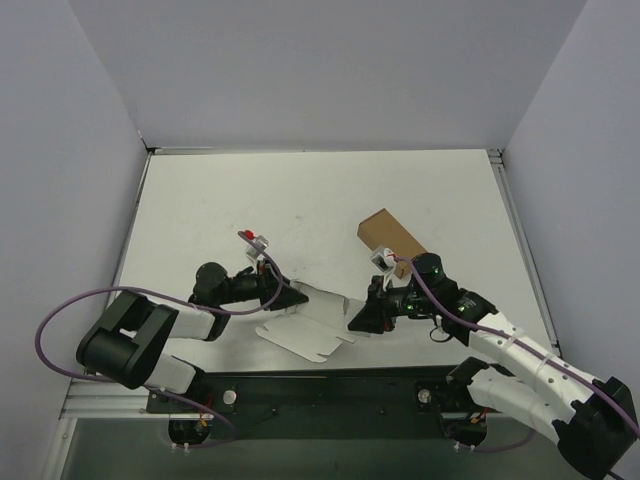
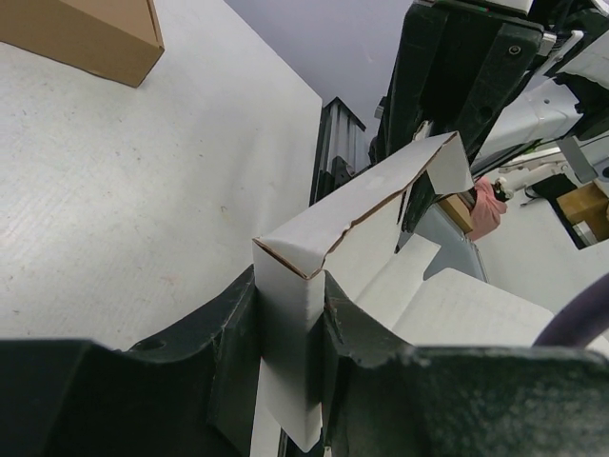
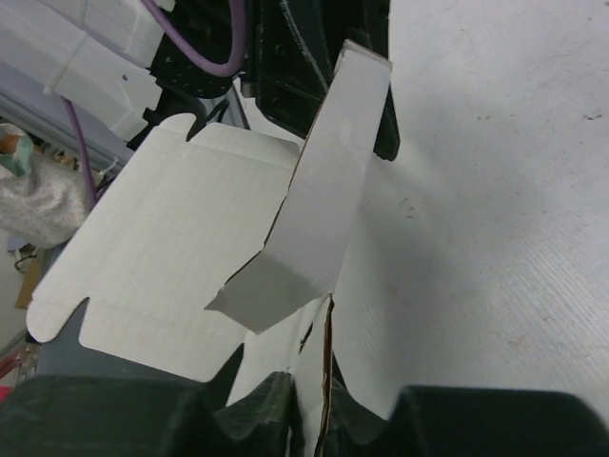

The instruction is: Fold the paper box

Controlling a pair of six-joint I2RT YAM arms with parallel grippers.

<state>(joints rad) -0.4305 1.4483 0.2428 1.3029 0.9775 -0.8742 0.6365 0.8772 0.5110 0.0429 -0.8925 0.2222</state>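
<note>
The paper box (image 1: 312,327) is a white card blank with brown cut edges, held up off the table, partly unfolded, near the table's front edge between both arms. In the left wrist view my left gripper (image 2: 288,290) is shut on a folded-up corner of the paper box (image 2: 366,200), whose side wall rises and runs toward the right arm. My right gripper (image 3: 319,392) is shut on the thin edge of a raised panel of the paper box (image 3: 162,248), with a long flap standing up ahead of it. From above, the left gripper (image 1: 284,297) and right gripper (image 1: 359,321) hold opposite ends.
A small closed brown cardboard box (image 1: 391,238) sits on the white table behind the right gripper, and also shows as the brown cardboard box (image 2: 91,34) in the left wrist view. Grey walls enclose the table on three sides. The black base rail (image 1: 320,392) runs along the near edge.
</note>
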